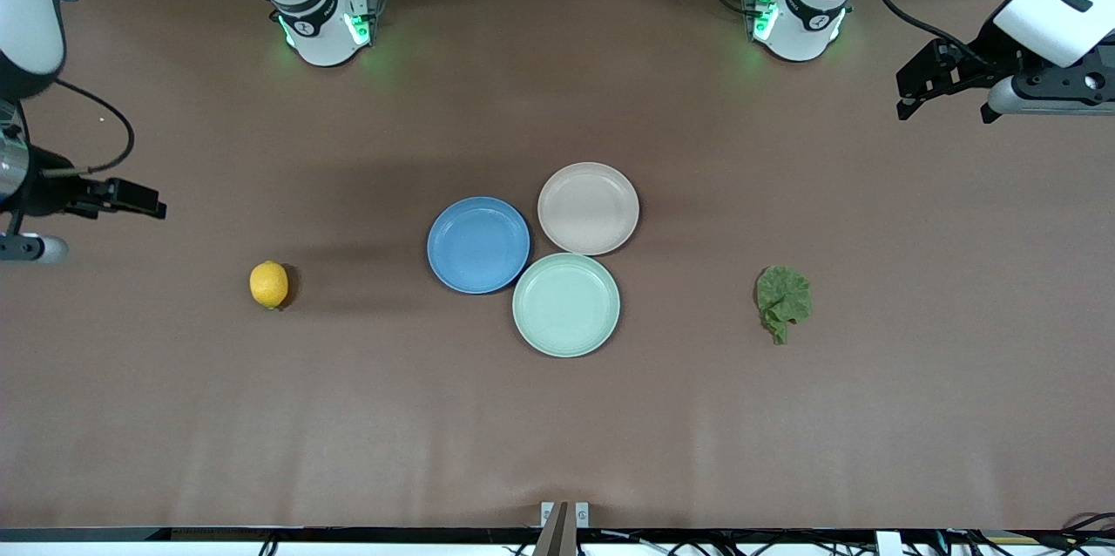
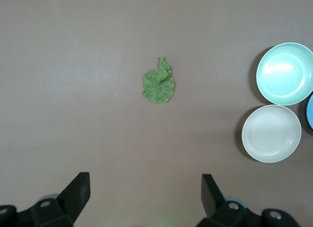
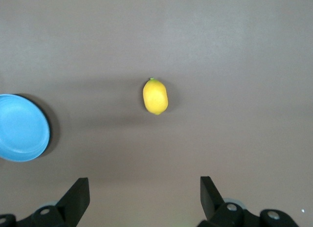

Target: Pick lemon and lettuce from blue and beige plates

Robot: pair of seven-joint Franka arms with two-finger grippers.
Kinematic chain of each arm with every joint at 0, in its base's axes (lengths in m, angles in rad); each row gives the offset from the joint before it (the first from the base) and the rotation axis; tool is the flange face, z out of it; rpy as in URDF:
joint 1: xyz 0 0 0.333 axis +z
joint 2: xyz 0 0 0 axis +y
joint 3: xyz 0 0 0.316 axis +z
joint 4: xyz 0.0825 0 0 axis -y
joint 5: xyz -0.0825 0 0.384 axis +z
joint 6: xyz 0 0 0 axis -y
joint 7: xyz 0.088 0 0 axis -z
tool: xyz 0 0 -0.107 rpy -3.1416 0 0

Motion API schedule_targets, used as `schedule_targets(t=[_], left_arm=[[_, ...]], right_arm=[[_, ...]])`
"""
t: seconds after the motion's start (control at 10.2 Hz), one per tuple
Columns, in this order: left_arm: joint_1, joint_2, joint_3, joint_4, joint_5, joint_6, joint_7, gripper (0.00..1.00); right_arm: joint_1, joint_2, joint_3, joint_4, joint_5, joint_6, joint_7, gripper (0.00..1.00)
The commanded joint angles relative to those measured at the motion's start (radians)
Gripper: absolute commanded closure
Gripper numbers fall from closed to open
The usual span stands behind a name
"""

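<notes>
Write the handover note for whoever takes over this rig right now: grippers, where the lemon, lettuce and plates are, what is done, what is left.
Left gripper: open, holding nothing, up over the table's left-arm end.
Right gripper: open, holding nothing, up over the right-arm end.
Lemon: on the bare table toward the right arm's end, beside the blue plate, apart from it.
Lettuce: on the bare table toward the left arm's end.
Blue, beige plate and mint plate: clustered mid-table, nothing on them.
Done: both items are off the plates.
Left: nothing obvious; the left arm waits, the right arm is still pulling back.
</notes>
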Motion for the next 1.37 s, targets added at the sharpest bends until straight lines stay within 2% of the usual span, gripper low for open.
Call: schedule_targets(t=[0.0,0.39,0.78,1.27], left_arm=[[0.003,0.001,0.003,0.017,-0.026,-0.017,0.032,0.00],[0.005,0.003,0.003,0.017,-0.025,-0.017,0.032,0.00],[0.003,0.003,0.003,0.017,-0.025,-0.016,0.030,0.00],[0.002,0.001,0.003,0.017,-0.025,-0.016,0.024,0.00]], right_arm=[[-0.033,-0.030,0.027,0.060,-0.012,-0.056,0.012,0.00],[-0.037,-0.047,0.054,0.129,-0.012,-0.138,0.011,0.00],[-0.047,-0.062,0.093,0.130,-0.011,-0.138,0.011,0.00],[-0.044,-0.059,0.091,0.129,-0.009,-0.136,0.021,0.00]])
